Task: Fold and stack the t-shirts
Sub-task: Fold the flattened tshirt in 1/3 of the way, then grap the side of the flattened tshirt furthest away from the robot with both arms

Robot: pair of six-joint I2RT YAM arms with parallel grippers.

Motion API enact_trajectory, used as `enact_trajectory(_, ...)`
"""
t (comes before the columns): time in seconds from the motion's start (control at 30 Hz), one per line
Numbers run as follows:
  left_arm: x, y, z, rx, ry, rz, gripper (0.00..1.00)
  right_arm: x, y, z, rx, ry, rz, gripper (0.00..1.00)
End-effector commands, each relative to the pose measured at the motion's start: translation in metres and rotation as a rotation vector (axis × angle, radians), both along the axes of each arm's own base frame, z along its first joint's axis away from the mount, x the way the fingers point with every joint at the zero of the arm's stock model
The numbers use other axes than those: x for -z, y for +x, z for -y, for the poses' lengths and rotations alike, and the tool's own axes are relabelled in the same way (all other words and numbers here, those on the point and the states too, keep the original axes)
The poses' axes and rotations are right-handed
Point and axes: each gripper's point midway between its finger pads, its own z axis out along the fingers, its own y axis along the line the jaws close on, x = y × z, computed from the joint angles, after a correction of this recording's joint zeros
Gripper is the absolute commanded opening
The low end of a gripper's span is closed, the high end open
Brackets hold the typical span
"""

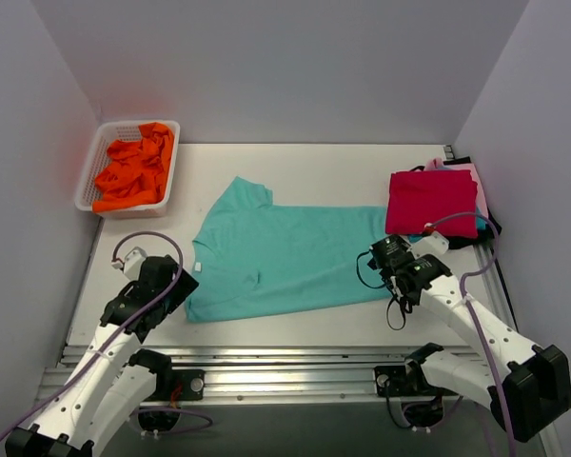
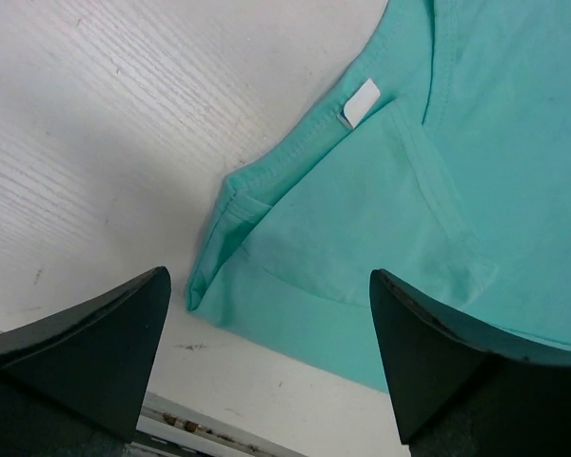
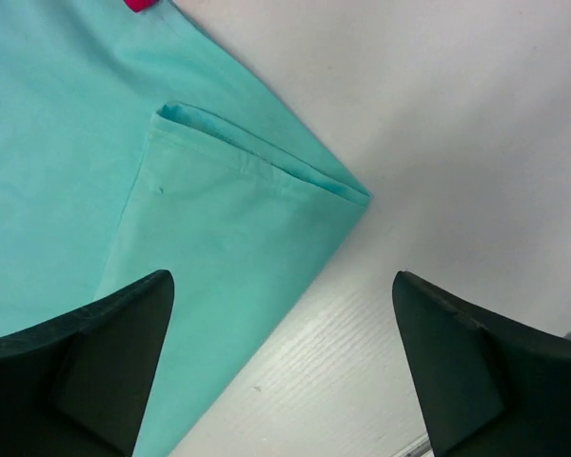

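A teal t-shirt (image 1: 285,252) lies flat across the middle of the table, folded lengthwise, with its collar end to the left. At the back right sits a stack of folded t-shirts: crimson (image 1: 430,202) on top, pink (image 1: 464,172) under it, black (image 1: 478,240) at the bottom. My left gripper (image 1: 178,286) hovers open over the teal shirt's near-left corner (image 2: 219,276), nothing between its fingers (image 2: 95,352). My right gripper (image 1: 385,259) stands open above the shirt's near-right corner (image 3: 266,219), also holding nothing.
A white mesh basket (image 1: 90,171) with crumpled orange cloth (image 1: 133,169) stands at the back left. Grey walls close in the table (image 1: 314,167) on three sides. A metal rail (image 1: 285,367) runs along the near edge.
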Motion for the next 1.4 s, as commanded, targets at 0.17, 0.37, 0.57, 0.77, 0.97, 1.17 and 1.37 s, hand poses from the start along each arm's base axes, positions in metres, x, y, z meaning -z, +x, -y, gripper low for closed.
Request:
enact_trajectory(0.17,-0.080,0.046,0.011,0.033,-0.003,0.196,0.94,-0.054,0.009,0.024,0.071,-0.134,0.101,0.99)
enact_trajectory(0.37,-0.114,0.151,0.036,0.142,0.078,0.365,0.94,-0.078,0.076,-0.020,-0.211,-0.145,0.280,0.96)
enact_trajectory(0.57,-0.114,0.288,0.071,0.441,0.034,0.412,0.94,-0.077,0.105,-0.068,-0.426,-0.063,0.321,0.95)
enact_trajectory(0.77,-0.079,0.382,0.077,0.586,-0.038,0.397,0.95,-0.069,0.108,-0.061,-0.424,-0.107,0.288,0.94)
enact_trajectory(0.97,-0.012,0.422,0.106,0.741,-0.133,0.295,0.95,-0.075,0.106,-0.053,-0.411,-0.108,0.314,0.93)
enact_trajectory(1.17,0.046,0.421,0.116,0.735,-0.155,0.151,0.95,-0.080,0.103,-0.048,-0.405,-0.100,0.332,0.93)
enact_trajectory(1.37,0.068,0.406,0.128,0.744,-0.180,0.056,0.95,-0.080,0.102,-0.043,-0.393,-0.101,0.336,0.93)
